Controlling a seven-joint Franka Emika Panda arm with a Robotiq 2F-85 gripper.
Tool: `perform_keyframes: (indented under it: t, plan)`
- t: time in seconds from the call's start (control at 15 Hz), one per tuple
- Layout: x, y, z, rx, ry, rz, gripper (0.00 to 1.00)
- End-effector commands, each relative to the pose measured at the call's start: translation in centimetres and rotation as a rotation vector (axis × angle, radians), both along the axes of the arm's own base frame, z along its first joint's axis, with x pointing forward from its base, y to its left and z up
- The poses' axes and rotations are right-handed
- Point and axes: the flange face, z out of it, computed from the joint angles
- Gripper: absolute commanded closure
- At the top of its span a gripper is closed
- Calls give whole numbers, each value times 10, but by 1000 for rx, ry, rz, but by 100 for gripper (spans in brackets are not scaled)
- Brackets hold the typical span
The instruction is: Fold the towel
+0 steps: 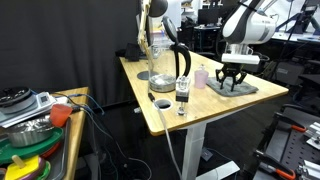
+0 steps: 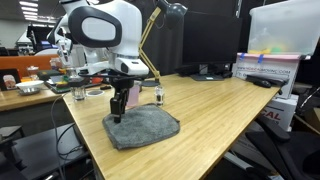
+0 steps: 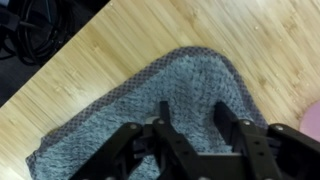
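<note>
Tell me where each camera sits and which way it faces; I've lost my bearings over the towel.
Exterior view: stands off a corner of the table, looking across it to the towel at the far end; the arm and gripper show.
Exterior view: sits by the towel's end, looking along the tabletop; the arm and gripper are close.
Wrist view: looks down on the towel; only the gripper shows.
Shared: all three see the towel and the gripper above it.

towel (image 3: 185, 85): its near part hidden behind the gripper (image 3: 193, 120), cut off by the wrist view's bottom edge
pink cup (image 3: 312, 122): blurred sliver, cut by the wrist view's right edge
grip: the fingers (image 3: 222, 120) are still closing and do not pinch cloth yet
</note>
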Motion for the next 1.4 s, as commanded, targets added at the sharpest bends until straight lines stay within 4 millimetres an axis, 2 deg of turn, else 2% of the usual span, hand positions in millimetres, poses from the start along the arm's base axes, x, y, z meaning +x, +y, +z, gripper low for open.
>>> perform_keyframes:
  t: [0.0,0.07,0.2,0.47,0.67,1.33]
  plan:
    - [-5,5,10,47,1,15,72]
    - [-6,7,13,51,-1,20,76]
    - [-7,10,21,61,-8,26,75]
    - [-9,12,33,77,-14,30,68]
    - [-13,15,31,95,-5,33,67]
    - [-10,20,14,95,15,44,32]
